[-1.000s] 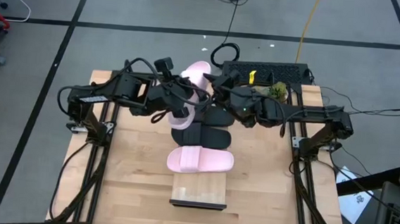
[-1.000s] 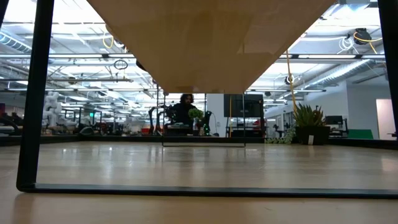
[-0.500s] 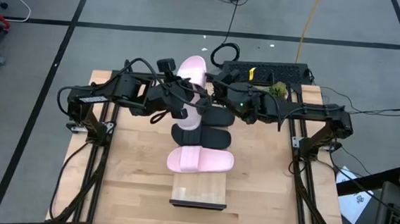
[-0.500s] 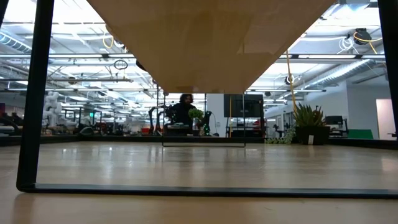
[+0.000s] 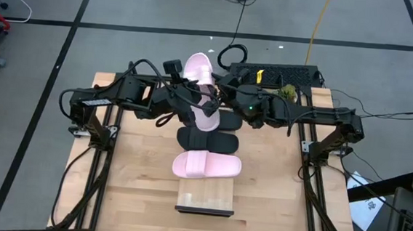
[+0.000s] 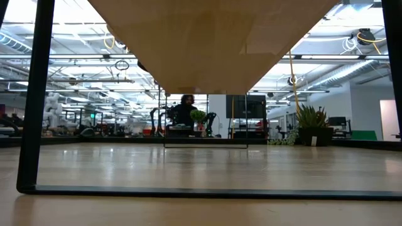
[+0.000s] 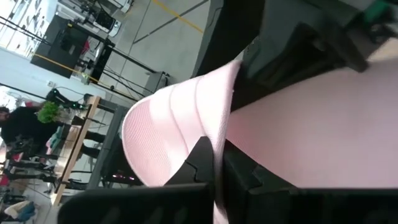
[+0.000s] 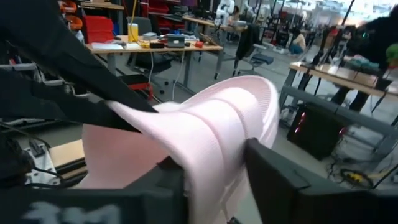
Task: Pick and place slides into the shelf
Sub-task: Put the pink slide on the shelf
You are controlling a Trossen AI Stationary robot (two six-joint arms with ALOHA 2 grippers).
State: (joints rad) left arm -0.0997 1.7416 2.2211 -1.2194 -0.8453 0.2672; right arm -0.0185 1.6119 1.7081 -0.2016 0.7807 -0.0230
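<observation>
A pale pink slide (image 5: 199,75) is held up in the air over the far middle of the table by my left gripper. My left gripper (image 5: 191,103) comes at it from the left and my right gripper (image 5: 219,102) from the right, and the left is shut on it while the right is still closing. The slide (image 7: 168,124) fills the left wrist view, and its ribbed strap (image 8: 217,118) arches across the right wrist view. Two black slides (image 5: 206,139) and the second pink slide (image 5: 207,164) lie flat in a row along the shelf (image 5: 204,201). The low view shows the shelf's underside (image 6: 207,37) and the room beyond. My left gripper pinches the pink slide between its two fingers at a side edge (image 7: 216,140), where the ribbed strap meets the smooth pink face. The slide is lifted clear and tilted. My right gripper has the strap's arch (image 8: 208,155) between its two fingers (image 8: 273,180), coming from the table's right. The slide hangs clear of the table between the two arms.
A black computer case stands past the table's far edge, by a small green plant. The shelf's black frame leg (image 6: 31,100) stands near the low camera. Bare board (image 5: 204,195) remains at the shelf's near end.
The held pink slide has turned, so that more of its length shows from above, one end now reaching toward the far edge. My right gripper has moved a little toward the table's far edge.
</observation>
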